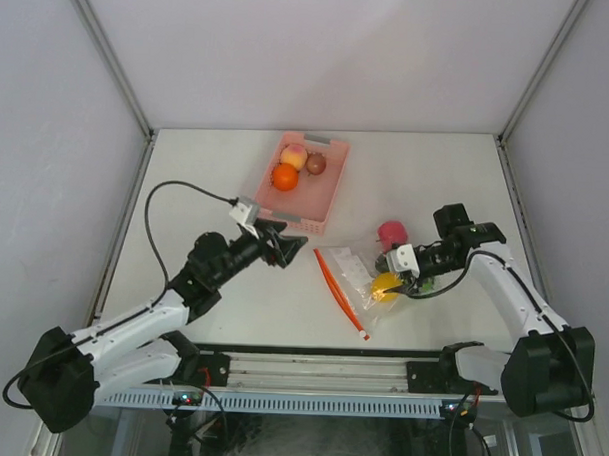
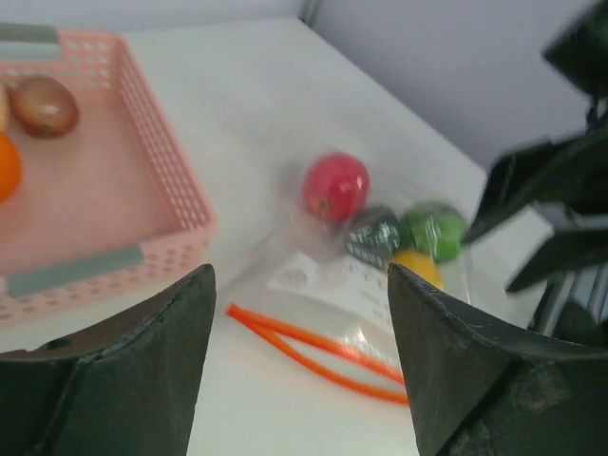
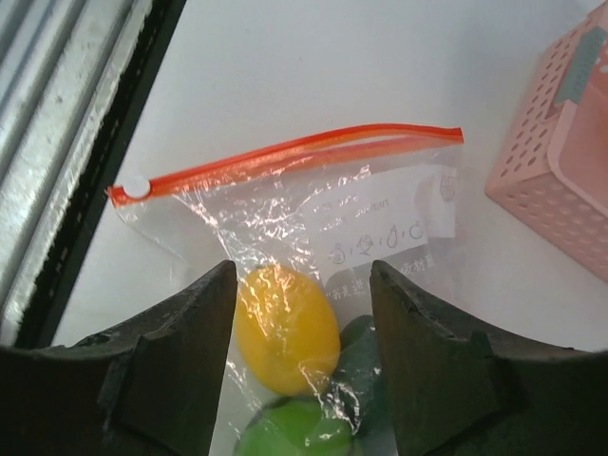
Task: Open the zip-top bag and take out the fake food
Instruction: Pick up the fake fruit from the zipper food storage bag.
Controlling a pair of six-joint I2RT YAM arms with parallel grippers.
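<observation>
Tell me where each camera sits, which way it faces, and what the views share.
Top external: above and behind the arms, looking down on the table; both arms show.
Left wrist: on the left arm, looking past the left tool toward the zip-top bag and pink basket.
Right wrist: on the right arm, looking down past the right tool at the bag's yellow fruit.
Shared: all three show the bag's orange zipper strip.

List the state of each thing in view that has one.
Bag: lying flat, zip parted at least partly, yellow fruit and green fruit inside.
Red fruit: at the bag's far end; inside or out, unclear.
Basket: upright, holding three fruits.
Left gripper: open, empty.
Right gripper: open, poised at the bagged yellow fruit.
</observation>
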